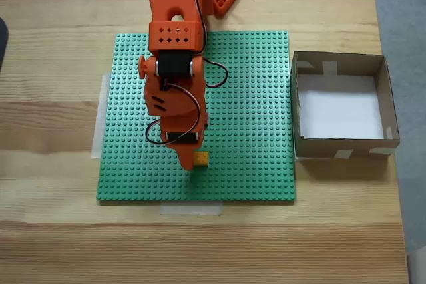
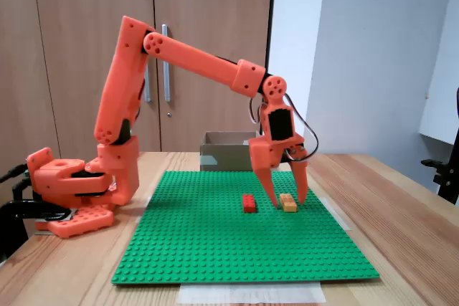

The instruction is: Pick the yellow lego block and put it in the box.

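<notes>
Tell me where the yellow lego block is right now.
In a fixed view, the yellow lego block sits on the green baseplate, right of the red brick, between the open gripper fingertips.

Both fixed views are evenly and softly lit, sharp with little edge distortion, with only a faint shadow on the surface (image 2: 401, 234) beneath the fingers (image 2: 272, 185).

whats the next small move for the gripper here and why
Probably close the gripper on the yellow lego block. In the side fixed view its open fingers are down at the green baseplate on either side of the block, and the red brick sits apart. Nothing is gripped yet, and the box is empty.
</notes>
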You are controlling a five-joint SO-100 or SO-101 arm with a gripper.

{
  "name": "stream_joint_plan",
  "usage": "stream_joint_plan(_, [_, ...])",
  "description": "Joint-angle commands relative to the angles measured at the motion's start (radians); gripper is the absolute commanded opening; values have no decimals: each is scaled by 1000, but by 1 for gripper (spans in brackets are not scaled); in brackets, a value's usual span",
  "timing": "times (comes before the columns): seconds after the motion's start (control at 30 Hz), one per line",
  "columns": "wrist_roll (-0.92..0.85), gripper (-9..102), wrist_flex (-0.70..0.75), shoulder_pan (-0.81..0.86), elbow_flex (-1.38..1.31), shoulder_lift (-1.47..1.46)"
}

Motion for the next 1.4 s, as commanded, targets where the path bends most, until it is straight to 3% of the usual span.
stream_joint_plan(0.0, [-14,19,-11,8,-2,8])
stream_joint_plan(0.97, [-46,17,15,-37,-2,9])
stream_joint_plan(1.37, [-52,0,9,-26,15,9])
